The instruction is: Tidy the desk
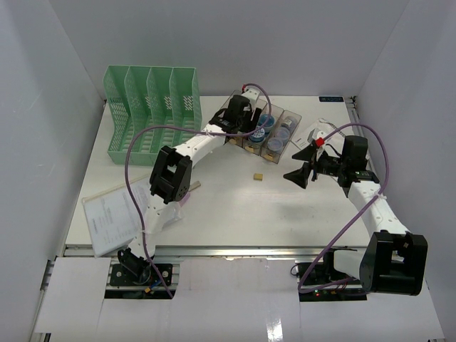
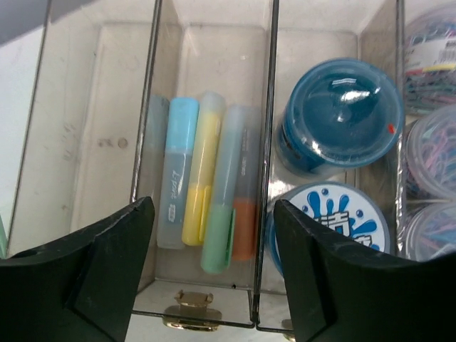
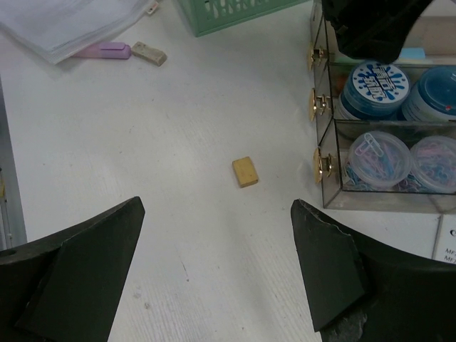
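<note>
- Across the top view spreads the white surface, its aluminium rail along the near edge, where both arm bases sit.
- At the far middle stands a clear tray. Its compartments hold highlighters, blue tubs and tubs of paper clips.
- Over the highlighter compartment hangs the left end effector, fingers spread wide and gripping nothing; the highlighters lie flat below it.
- Right of centre hovers the right end effector, also open and empty.
- A small tan block lies on the bare surface, apart from the tray.
- A green file rack stands far left.
- Papers lie near left, with a pink marker beside them.
</note>
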### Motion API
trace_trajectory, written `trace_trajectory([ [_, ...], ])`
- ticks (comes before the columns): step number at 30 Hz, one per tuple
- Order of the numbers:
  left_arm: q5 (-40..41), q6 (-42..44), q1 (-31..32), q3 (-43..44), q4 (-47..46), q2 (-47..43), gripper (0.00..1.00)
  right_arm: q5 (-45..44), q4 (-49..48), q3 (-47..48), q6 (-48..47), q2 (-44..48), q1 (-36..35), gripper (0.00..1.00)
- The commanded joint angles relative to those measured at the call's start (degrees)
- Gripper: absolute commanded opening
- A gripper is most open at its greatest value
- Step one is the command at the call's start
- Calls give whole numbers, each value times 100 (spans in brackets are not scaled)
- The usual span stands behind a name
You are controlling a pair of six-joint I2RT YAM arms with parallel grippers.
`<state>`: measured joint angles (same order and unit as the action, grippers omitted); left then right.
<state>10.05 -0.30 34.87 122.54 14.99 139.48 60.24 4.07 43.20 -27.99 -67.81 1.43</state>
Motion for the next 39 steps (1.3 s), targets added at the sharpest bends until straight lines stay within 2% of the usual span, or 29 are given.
trace_trajectory([
  [1, -156, -22, 11, -165, 50, -764, 84, 825, 434, -46, -753, 11, 15, 90],
  [3, -281, -76, 11, -409, 91, -1068, 85, 1010, 634, -63, -961, 3, 4, 90],
  [7, -607, -78, 11, -1525, 77, -2272, 89, 1022, 1066, 0, -1686, -6, -303, 90],
  [11, -1072, 12, 8, -3525, -132, -3997, 91, 88, 1424, 216, -2582, -31, -1402, 90],
  [14, -1216, 12, -6, -5162, -304, -5492, 92, -788, 1679, 588, -3276, -288, -2531, 90],
  [17, -931, -44, -16, -6495, -389, -6921, 92, -1236, 2205, 1266, -3998, -1024, -3606, 90],
  [22, 152, -110, -42, -8063, -101, -9403, 98, -1681, 3537, 2948, -5408, -2504, -4687, 90],
  [26, 1199, -253, -42, -8618, 204, -11433, 98, -1952, 4100, 4354, -5850, -3814, -5211, 90],
  [30, 2023, -369, -51, -8900, 168, -12659, 98, -2081, 4292, 5741, -5807, -5058, -5563, 93],
  [34, 2412, -444, -42, -8931, 198, -13014, 98, -2025, 4209, 6666, -5520, -5905, -5704, 97],
  [39, 2245, -418, -42, -8914, 167, -12794, 98, -2248, 3658, 7177, -4738, -6430, -5790, 100],
])
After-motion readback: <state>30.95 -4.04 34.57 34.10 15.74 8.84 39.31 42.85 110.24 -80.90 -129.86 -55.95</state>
